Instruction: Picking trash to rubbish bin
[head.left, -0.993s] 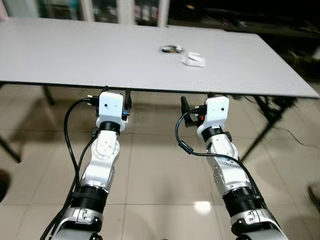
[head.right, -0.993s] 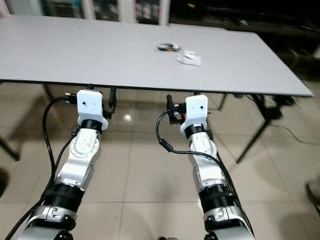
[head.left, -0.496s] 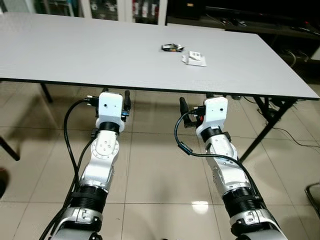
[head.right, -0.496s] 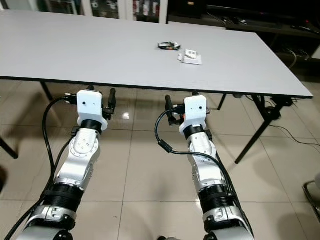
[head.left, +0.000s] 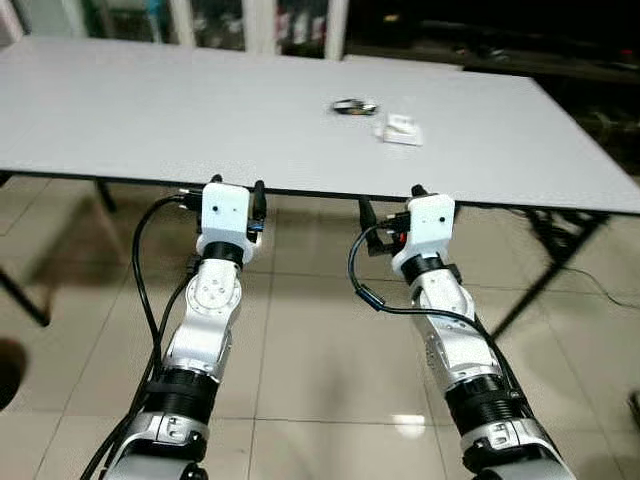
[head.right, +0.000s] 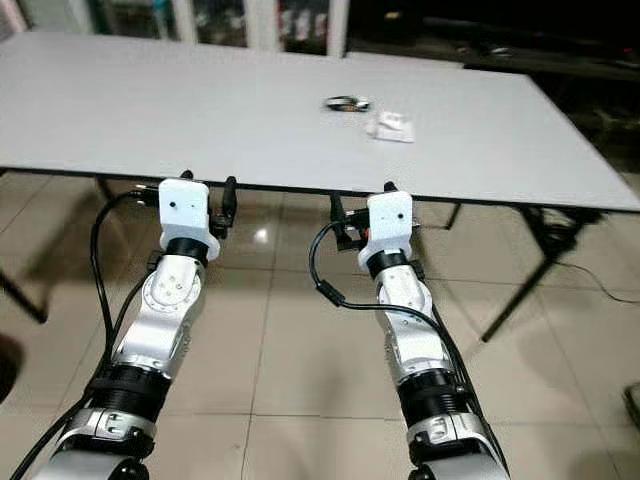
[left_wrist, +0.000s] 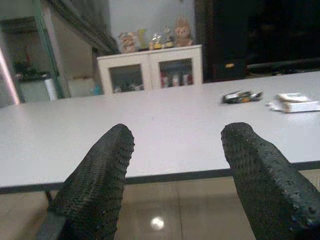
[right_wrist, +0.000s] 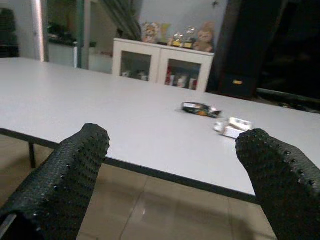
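Grey tabletop (head.left: 150, 110) spans the upper half of your head view. The dark wrapper (head.left: 352, 105) lies upper centre, its long axis running left-right across the frame. Just to its lower right, apart from it, sits the crumpled white packet (head.left: 400, 129). Your left gripper (left_wrist: 172, 165) and right gripper (right_wrist: 170, 165) hover at the table's near edge, well short of both items, each with fingers spread wide and holding nothing. A white glass-door cabinet (right_wrist: 162, 67) with plush toys on top stands beyond the table.
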